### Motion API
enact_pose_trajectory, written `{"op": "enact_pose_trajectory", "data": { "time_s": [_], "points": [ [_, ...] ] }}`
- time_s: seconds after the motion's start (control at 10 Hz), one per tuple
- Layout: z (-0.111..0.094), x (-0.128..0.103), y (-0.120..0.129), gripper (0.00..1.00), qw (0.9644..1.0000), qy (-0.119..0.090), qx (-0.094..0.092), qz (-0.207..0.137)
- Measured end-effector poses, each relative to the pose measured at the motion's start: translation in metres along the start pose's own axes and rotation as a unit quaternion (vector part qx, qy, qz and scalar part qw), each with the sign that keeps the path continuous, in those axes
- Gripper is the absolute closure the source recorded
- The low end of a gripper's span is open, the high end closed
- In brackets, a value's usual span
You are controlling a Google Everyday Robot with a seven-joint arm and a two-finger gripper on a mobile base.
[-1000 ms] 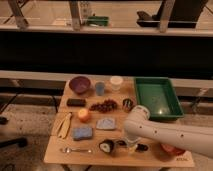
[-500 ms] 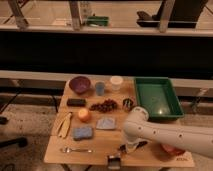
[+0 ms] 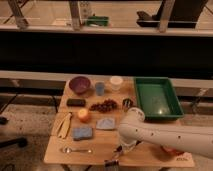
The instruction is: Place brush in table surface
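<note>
The light-brown wooden table surface fills the middle of the camera view. My white arm reaches in from the lower right, with its elbow over the table's middle. My gripper hangs low at the table's front edge, right of the silver fork. Its tip is a small dark shape, and I cannot tell the brush apart from it.
A green tray stands at the back right. A purple bowl, blue cup, white cup, dark block, grapes, orange fruit, blue sponge and grey cloth cover the left half.
The gripper has closed on the dark item that lay near it a second ago. Nothing else has moved.
</note>
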Motion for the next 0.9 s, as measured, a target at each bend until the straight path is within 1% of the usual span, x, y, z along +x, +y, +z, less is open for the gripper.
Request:
{"op": "enact_pose_trajectory", "data": {
  "time_s": [0.1,0.2,0.3,0.4,0.6,0.7,0.9],
  "points": [
    [-0.004,-0.003,0.000,0.98,0.9996,0.012,-0.014,0.019],
    [-0.011,-0.010,-0.004,0.98,0.9985,0.024,-0.023,0.045],
    [-0.016,-0.011,-0.006,0.98,0.9967,0.030,-0.030,0.069],
    [-0.020,-0.008,-0.008,0.98,0.9952,0.035,-0.033,0.085],
    [-0.028,0.002,-0.014,0.98,0.9925,0.037,-0.032,0.112],
    [-0.035,0.012,-0.017,0.98,0.9906,0.035,-0.028,0.129],
    [-0.045,0.027,-0.018,0.98,0.9888,0.029,-0.021,0.145]
  ]
}}
